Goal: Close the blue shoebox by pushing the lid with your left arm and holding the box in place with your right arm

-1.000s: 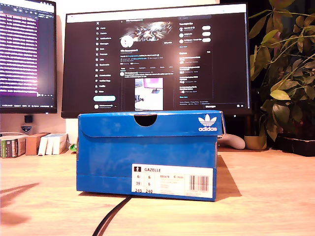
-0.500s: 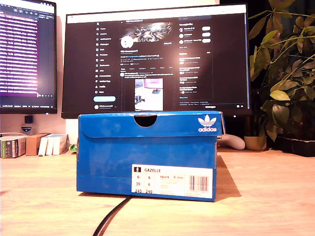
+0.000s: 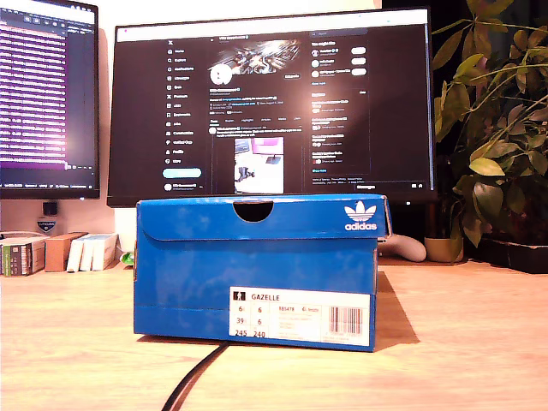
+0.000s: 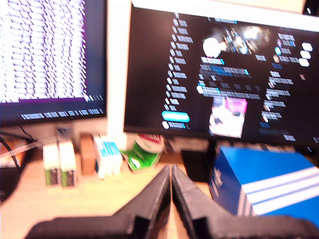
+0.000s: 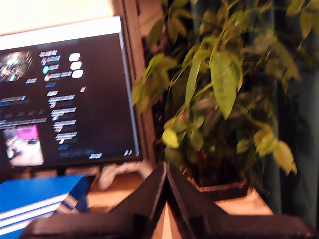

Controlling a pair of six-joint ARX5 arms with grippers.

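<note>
The box (image 3: 255, 272) sits mid-desk before the monitor (image 3: 272, 103), lid (image 3: 261, 216) apparently seated, while my first gripper (image 4: 171, 191) and my second gripper (image 5: 166, 191) hang clenched, empty, well clear.

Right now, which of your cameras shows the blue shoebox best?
The exterior view: the whole blue shoebox faces it, lid down, label readable. The first wrist view catches only a blurred striped side; the second wrist view shows just a corner.

Blue shoebox (image 3: 257, 270) w/ white stripes, white label (image 3: 300, 315); black cable (image 3: 195, 381); green plant (image 3: 492, 128)
</note>
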